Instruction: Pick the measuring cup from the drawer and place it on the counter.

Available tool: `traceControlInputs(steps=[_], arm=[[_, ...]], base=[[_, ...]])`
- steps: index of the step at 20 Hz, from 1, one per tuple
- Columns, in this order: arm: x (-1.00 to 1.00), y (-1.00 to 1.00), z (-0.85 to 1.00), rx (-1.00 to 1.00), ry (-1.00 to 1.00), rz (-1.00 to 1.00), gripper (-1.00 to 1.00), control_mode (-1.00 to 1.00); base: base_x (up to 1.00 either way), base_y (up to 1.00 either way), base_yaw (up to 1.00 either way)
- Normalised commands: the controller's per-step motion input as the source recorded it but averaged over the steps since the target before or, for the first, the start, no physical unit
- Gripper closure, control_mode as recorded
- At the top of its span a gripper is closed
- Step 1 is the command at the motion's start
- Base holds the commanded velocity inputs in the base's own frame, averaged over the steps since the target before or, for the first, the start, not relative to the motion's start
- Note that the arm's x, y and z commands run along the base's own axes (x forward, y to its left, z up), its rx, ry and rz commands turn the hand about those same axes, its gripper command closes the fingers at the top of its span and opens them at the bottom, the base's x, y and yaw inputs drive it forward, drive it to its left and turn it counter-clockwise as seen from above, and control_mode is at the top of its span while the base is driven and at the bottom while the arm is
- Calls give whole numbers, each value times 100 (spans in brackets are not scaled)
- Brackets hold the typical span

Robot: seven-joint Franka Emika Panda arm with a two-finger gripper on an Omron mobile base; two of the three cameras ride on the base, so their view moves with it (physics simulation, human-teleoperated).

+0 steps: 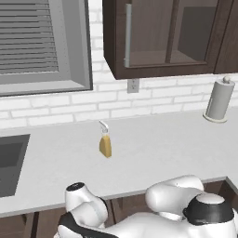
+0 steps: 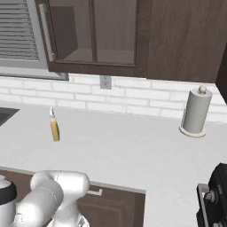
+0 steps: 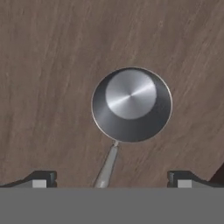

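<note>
The small round brushed-metal measuring cup [image 3: 131,104] lies mouth-up on the grainy dark brown wooden drawer floor [image 3: 48,78], its thin handle cut off below. The end effector [image 3: 111,180] hovers spread wide, empty.

You have the bottle [image 1: 105,145] on the counter [image 1: 153,153], sink [image 1: 9,162] left, paper-towel roll [image 1: 219,100] far right.

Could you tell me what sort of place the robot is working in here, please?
A kitchen, rendered in simulation. A pale counter runs below a white brick backsplash and a dark glass-fronted cabinet, with a sink basin at one end and a paper-towel roll standing on it.
</note>
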Motion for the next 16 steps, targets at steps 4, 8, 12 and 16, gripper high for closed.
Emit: traceControlInputs(steps=[4, 8, 12, 16], arm=[[1, 36, -39, -5, 1, -10, -100, -100], [-1, 49, -82, -15, 4, -11, -100, -100], [-27, 18, -58, -11, 2, -8, -100, -100], [-30, -1, 18, 2, -4, -4, -100, -100]], base=[[0, 0, 0], [0, 0, 0], [0, 0, 0], [0, 0, 0]])
